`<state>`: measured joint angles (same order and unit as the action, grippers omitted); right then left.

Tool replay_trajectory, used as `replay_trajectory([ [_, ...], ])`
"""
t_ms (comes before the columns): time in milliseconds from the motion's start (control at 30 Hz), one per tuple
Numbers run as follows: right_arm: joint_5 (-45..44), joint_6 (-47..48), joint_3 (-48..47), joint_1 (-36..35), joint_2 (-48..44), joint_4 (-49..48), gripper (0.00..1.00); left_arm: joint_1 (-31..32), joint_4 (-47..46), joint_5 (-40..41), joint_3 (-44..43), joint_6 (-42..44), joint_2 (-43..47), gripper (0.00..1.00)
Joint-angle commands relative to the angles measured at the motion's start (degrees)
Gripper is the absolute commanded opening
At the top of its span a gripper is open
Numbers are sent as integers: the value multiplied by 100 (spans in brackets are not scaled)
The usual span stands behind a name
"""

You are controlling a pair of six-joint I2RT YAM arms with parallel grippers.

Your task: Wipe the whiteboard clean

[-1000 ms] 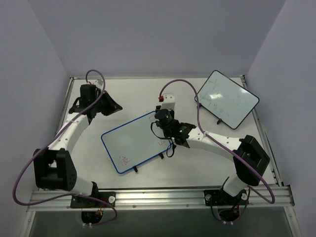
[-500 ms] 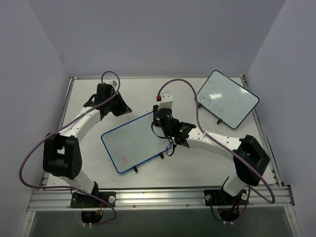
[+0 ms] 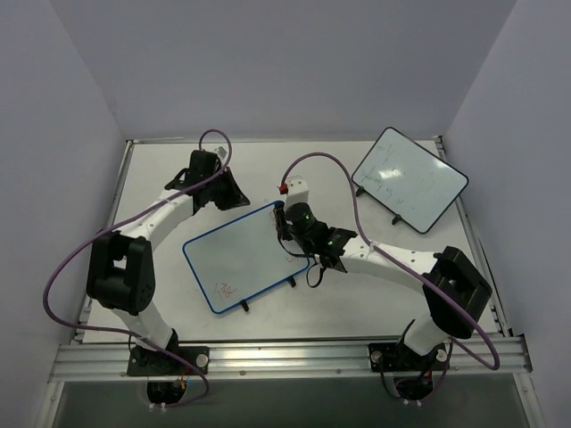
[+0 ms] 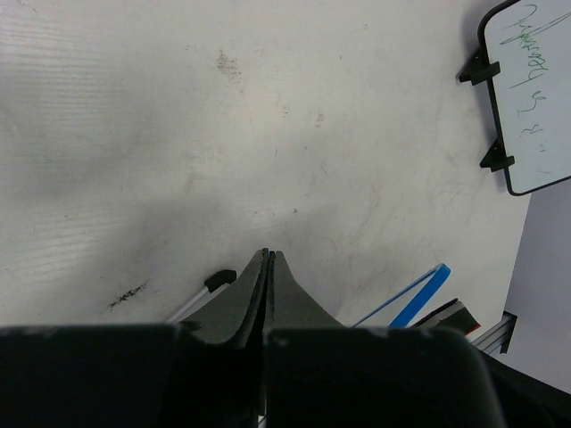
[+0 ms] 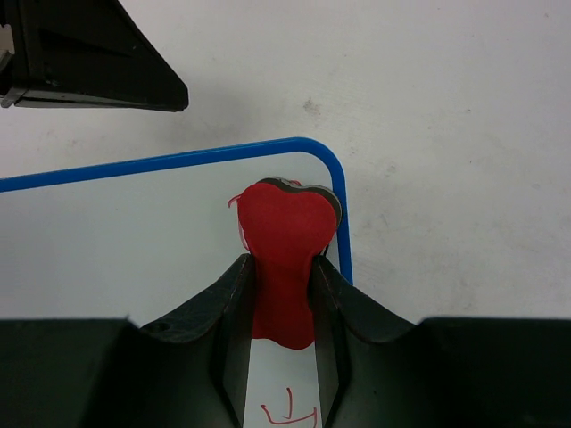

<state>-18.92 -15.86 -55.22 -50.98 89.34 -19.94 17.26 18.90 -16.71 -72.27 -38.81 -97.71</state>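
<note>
Left arm: the left claw [image 3: 227, 189] hovers over the bare worktop [image 3: 348, 299], just beyond the far left edge of the whiteboard [image 3: 245, 254]. The left wrist view shows its two fingers pressed flat together with nothing between them. It makes no contact with the board.

Task item: the whiteboard, with its blue rim, stands on small black feet at the centre of the worktop, set at a diagonal. Most of its face reads plain white. A red scribble [image 3: 226, 288] sits at the near left corner. The right wrist view shows further red marks [image 5: 290, 415] on the board directly below the right claw.

Right arm: the right claw [image 5: 281, 267] is clamped on a red eraser [image 5: 285, 223]. The eraser head lies on the far right corner of the board, against the inside of the blue rim.

Far right: a black-rimmed board [image 3: 410, 178] stands well apart and is not part of the task.

Status: judged incomplete. Wiping is in hand at the far right corner. Two marked areas are left to clear: the marks beneath the right claw, then the scribble at the near left corner.
</note>
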Motion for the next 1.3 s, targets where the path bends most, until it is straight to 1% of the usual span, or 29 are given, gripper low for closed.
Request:
replay_trajectory([
  [0, 134, 179, -59, 53, -251, -115, 0, 58, -334, -87, -296, -48, -55, 2],
  [533, 248, 197, -401, 53, 83, 43, 0, 164, -439, -306, -323, 31, -143, 2],
  [700, 336, 118, -419, -61, 180, -18, 0, 252, -439, -315, -340, 49, -160, 2],
  [933, 204, 74, -428, -360, 321, -1, 0, 287, -439, -307, -340, 66, -161, 2],
  [1100, -191, -5, -437, -342, 330, 131, 0, 322, -422, -289, -340, 101, -160, 2],
  [1267, -393, -93, -568, -202, 303, 456, 0, 331, -404, -271, -332, 110, -169, 2],
])
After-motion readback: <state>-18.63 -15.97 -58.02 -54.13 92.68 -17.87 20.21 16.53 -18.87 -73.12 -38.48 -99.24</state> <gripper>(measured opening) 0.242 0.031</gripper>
